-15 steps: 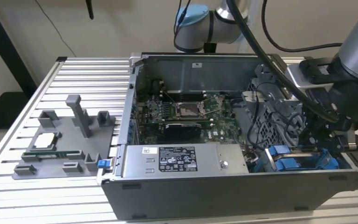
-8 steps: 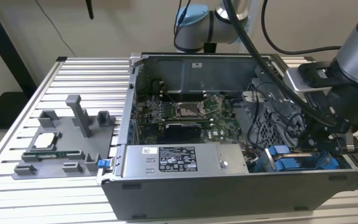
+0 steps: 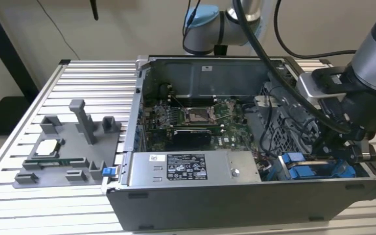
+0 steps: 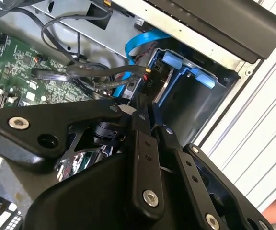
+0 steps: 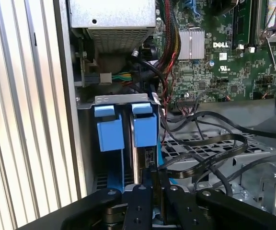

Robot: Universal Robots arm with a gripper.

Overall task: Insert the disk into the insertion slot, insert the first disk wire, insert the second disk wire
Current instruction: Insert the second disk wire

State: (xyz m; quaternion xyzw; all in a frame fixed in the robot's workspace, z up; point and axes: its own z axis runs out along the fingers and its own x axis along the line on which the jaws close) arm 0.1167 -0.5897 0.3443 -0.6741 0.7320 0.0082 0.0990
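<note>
With the disk (image 5: pixel 144 143) seated upright in the insertion slot (image 5: pixel 110 99) at the case corner, the gripper (image 5: pixel 155 184), fingers pressed together on a wire connector (image 5: pixel 151 167), works wire insertion, requiring straight, aligned pressure.

Wrist views close over, seemingly, the insertion slot (image 5: pixel 123 139)

Matt black gripper (image 5: pixel 155 184), bright blue plastic tabs on grey sheet-metal insertion slot (image 5: pixel 121 99), ribbed aluminium table (image 3: pixel 96 73).
</note>
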